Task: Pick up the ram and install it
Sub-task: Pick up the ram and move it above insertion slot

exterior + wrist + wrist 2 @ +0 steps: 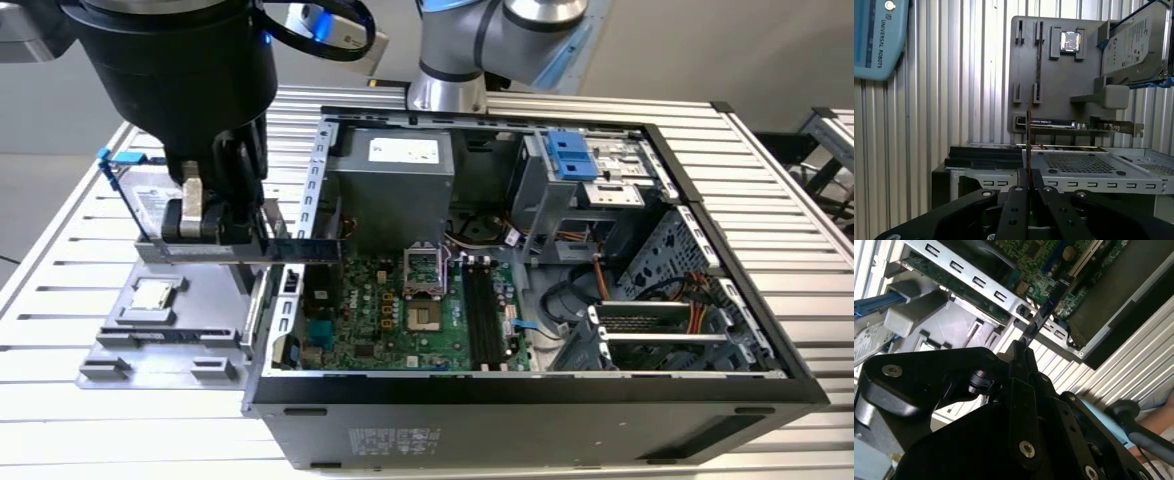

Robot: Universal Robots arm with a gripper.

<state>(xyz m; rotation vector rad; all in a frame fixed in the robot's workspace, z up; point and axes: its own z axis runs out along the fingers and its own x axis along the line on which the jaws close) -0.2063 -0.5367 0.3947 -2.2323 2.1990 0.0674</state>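
In the exterior view, a grey tray (174, 335) lies on the ribbed metal surface (54, 250) near the edge at the exterior view's left. A small square silver chip (151, 293) sits in a pocket of the tray. Past it, on the far part of the tray, a hard drive (140, 200) with blue tabs stands propped up. The first wrist view shows the same tray (1054, 85), chip (1070, 41) and hard drive (1129, 45), along with a dark card (1054, 123) lying along the tray's side nearest the computer.

The black claw (220, 232) hangs over the tray, just in front of the hard drive. It is clenched on the ram (304, 248), a thin dark blue stick held on edge and level. One end is pinched in the claw and the free end reaches over the left wall of the computer case (534, 395). The ram is in the air, above the seam between tray and case, and touches neither. In both wrist views it shows edge-on as a narrow dark strip (1028, 140) (1043, 315) running straight out from where the claw (1028, 176) (1021, 347) closes.

The open case fills the middle of the surface and the part toward the exterior view's right. Inside, the green motherboard (387, 315) lies flat against the left wall, with a grey power supply box (394, 175) beyond it. Long black slots (483, 318) run along the board's right side. A perforated metal cage (661, 262) stands at the case's right end.
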